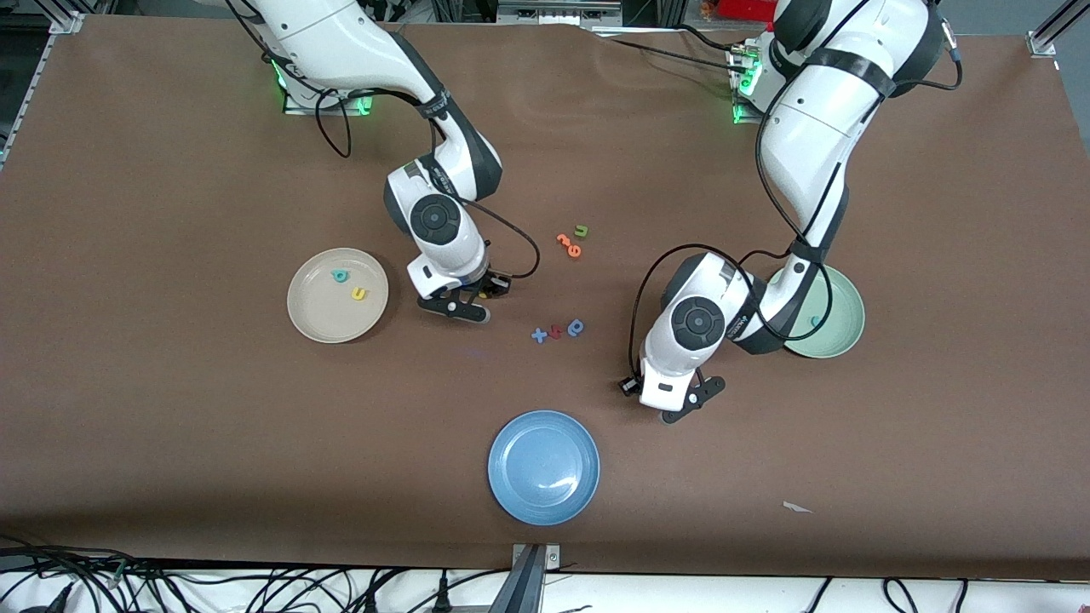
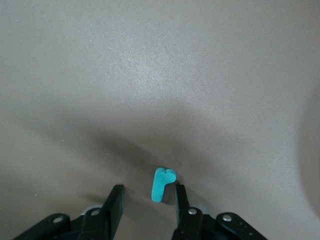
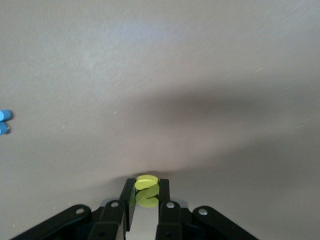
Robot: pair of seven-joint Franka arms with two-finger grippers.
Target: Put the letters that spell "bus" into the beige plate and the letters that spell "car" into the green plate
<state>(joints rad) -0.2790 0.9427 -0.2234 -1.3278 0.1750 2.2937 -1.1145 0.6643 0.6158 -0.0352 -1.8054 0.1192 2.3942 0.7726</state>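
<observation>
You're seeing the right gripper [image 3: 146, 196] clamping a half-hidden yellow letter [image 3: 146, 187] by the beige plate [image 1: 307, 322]. Left gripper [image 2: 149, 199] is straddling the teal r [image 2: 162, 183], unclamped, stem toward 6 o'clock.

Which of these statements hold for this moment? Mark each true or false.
1. The beige plate holds two letters. True.
2. The right pincer is shut on a yellow letter. True.
3. The blue plate holds a letter. False: it holds none.
4. The teal "r" lies in the green plate. False: it is between the left pincer's fingers, over the table.
</observation>
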